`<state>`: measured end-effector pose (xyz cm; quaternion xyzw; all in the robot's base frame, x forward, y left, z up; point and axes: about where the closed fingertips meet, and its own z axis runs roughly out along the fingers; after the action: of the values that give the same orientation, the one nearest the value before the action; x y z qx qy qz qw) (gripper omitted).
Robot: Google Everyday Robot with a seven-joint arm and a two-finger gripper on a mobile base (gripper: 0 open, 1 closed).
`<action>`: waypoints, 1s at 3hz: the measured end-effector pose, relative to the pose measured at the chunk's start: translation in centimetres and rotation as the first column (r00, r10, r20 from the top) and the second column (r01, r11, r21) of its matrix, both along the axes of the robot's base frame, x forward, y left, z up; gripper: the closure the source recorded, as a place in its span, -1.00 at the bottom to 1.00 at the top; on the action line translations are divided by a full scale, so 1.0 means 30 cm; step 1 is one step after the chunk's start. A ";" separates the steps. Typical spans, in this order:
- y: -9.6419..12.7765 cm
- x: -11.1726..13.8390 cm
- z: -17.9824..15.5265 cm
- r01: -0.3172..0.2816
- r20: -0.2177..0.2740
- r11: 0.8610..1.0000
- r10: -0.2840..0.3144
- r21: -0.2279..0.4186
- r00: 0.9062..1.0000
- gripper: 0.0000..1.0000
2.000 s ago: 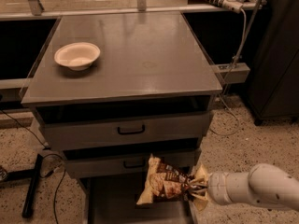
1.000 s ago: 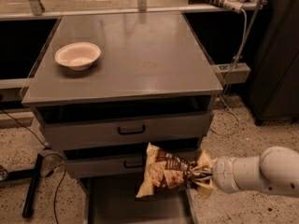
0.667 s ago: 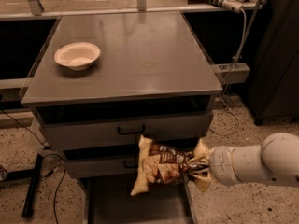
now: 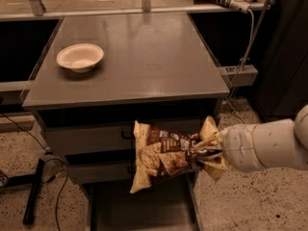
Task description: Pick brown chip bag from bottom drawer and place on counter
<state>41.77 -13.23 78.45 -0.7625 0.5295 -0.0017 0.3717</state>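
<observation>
My gripper (image 4: 206, 151) comes in from the right on a white arm and is shut on the right end of the brown chip bag (image 4: 161, 153). The bag hangs in the air in front of the two upper drawers, tilted, its pale yellow left end pointing down. The bottom drawer (image 4: 139, 211) is pulled open below it, its grey floor showing. The counter (image 4: 139, 52) lies above and behind the bag, with a white bowl (image 4: 80, 57) at its left.
Two shallower grey drawers (image 4: 86, 136) with black handles are shut under the counter. A cable and a black bar (image 4: 34, 191) lie on the speckled floor at the left. A power strip and cord (image 4: 236, 4) sit at the back right.
The gripper has lifted the chip bag almost straight up, from just above the bottom drawer to the level of the upper drawer fronts. The arm has risen with it.
</observation>
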 end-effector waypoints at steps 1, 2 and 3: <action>-0.035 0.018 0.162 0.004 0.033 1.000 -0.004 0.012 0.999 1.00; -0.057 0.061 0.344 -0.006 0.095 0.999 0.001 0.048 0.995 1.00; -0.057 0.061 0.344 -0.006 0.095 0.999 0.001 0.047 0.995 1.00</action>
<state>43.60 -14.95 88.76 -0.7535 0.5098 -0.0245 0.4145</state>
